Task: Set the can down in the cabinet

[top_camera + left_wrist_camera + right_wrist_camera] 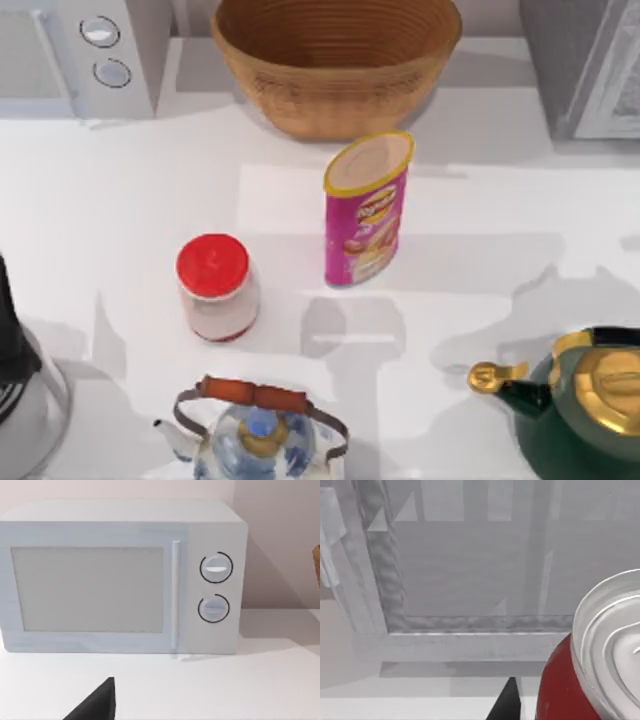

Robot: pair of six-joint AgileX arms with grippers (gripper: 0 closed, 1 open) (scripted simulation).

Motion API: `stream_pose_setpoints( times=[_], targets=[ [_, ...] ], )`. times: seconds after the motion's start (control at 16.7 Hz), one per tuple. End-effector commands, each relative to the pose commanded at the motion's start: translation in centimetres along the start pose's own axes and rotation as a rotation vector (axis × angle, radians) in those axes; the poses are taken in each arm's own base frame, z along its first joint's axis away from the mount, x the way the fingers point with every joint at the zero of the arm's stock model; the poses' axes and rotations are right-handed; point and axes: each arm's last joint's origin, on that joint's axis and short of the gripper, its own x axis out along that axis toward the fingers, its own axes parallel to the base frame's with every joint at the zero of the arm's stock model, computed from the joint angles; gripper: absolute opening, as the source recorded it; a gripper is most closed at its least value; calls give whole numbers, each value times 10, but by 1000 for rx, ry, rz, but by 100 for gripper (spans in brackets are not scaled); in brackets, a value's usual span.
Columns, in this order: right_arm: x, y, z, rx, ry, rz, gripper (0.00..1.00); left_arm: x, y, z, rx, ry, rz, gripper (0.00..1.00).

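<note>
My left claw [98,703] hung low over the worktop [210,690] in front of the microwave [120,575]. It faced the microwave's closed door and two round dials, and I could not tell whether it was spread or pressed together. My right claw [507,703] was pinching the can [557,690], with one dark finger tight against its red side. The can was tilted in that grip, silver top towards the claw's camera, held close before the framed grey front of the cabinet [470,585].

Seen from above, a rounded silvery thing [25,400] with a dark part over it sat at the worktop's left edge, and I could not make out what it was. The microwave stood at the back left. A jar [216,290] with a red lid stood upright left of centre. Nearer the front was a blue-and-white teapot [256,435], its brown-wrapped handle arched over the lid. A pink crisp tube [366,212] stood upright in the middle, apart from the jar. Just behind it, and not touching, was the wicker basket [340,95]. A dark green kettle [580,415] with a gold lid and gold spout tip sat at the front right. From above, the cabinet filled the back right corner.

The basket's woven inside was bare as far as I could see. I could not tell what was inside the cabinet.
</note>
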Motion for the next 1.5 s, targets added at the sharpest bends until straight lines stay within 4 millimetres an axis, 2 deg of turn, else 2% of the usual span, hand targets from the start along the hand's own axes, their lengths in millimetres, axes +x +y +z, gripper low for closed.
stream_pose_setpoints(
  times=[0.3, 0.48, 0.66, 0.9, 1.02, 1.2, 1.5],
  targets=[
    [0, 0, -1, 2, 3, 0, 0, 0, 0, 0, 0, 0, 0, 100],
    [-9, 6, 9, -20, -51, 6, 0, 0, 0, 0, 0, 0, 0, 100],
    [-35, 20, 24, -50, -159, 21, 0, 0, 0, 0, 0, 0, 0, 100],
    [-84, 40, 33, -86, -333, 36, 0, 0, 0, 0, 0, 0, 0, 100],
    [-107, 49, 26, -89, -389, 37, 0, 0, 0, 0, 0, 0, 0, 100],
    [-128, 57, -4, -63, -404, 26, 0, 0, 0, 0, 0, 0, 0, 100],
    [-129, 64, -62, -11, -327, 12, 0, 0, 0, 0, 0, 0, 0, 100]
  ],
)
